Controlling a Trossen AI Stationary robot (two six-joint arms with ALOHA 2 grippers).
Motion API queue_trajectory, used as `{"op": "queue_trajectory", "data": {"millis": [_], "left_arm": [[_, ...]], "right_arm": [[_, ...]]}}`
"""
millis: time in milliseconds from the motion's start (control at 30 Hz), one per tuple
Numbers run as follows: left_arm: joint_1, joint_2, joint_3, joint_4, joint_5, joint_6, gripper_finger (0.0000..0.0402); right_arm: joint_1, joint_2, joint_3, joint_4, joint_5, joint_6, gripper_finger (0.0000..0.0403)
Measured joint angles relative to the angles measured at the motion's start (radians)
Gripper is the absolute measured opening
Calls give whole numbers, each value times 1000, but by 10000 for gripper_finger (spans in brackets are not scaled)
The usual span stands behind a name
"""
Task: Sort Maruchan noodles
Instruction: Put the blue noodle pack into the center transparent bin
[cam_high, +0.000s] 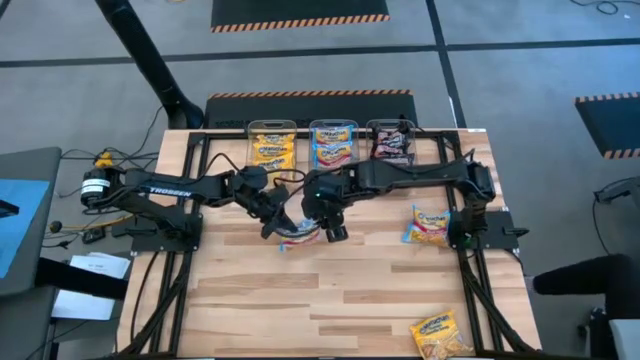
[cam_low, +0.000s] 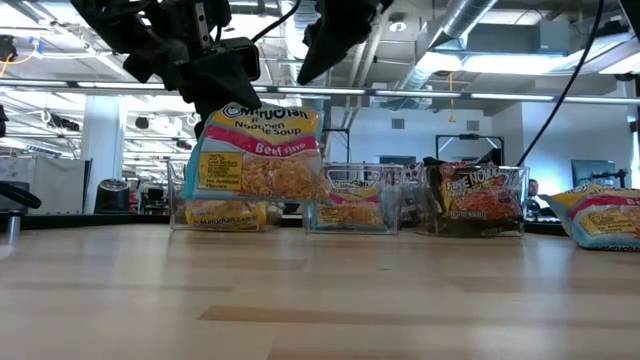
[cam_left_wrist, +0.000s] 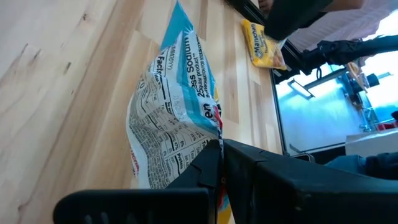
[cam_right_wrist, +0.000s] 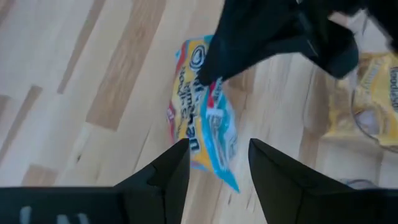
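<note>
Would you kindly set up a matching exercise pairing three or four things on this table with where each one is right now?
Things:
1. blue-and-pink beef packet
2. left gripper
3. right gripper
4. yellow packet

Places or states:
A. lying alone near the table's front right corner
B. open, above the packet
C. held off the table
D. shut on the packet's edge

Pairs: 1-C, 2-D, 3-B, 4-A

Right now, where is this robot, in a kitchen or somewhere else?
Not a kitchen; probably a robotics lab or workshop. Bare pipes and strip lights run overhead, the wooden table stands on a grey floor with hazard-striped mats, and cables lie around it.
</note>
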Motion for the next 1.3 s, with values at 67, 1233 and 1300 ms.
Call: {"op": "queue_trajectory", "data": {"millis": [67,1233,1300], "left_arm": [[0,0,0,0,0,0,0],[1,0,0,97,-42,-2,0],[1,0,0,96,-55,-3,0]], "right_arm": [[0,4,-2,-16,0,-3,196],[-28,112,0,23,6,25,144],[-28,129,0,24,7,33,118]]}}
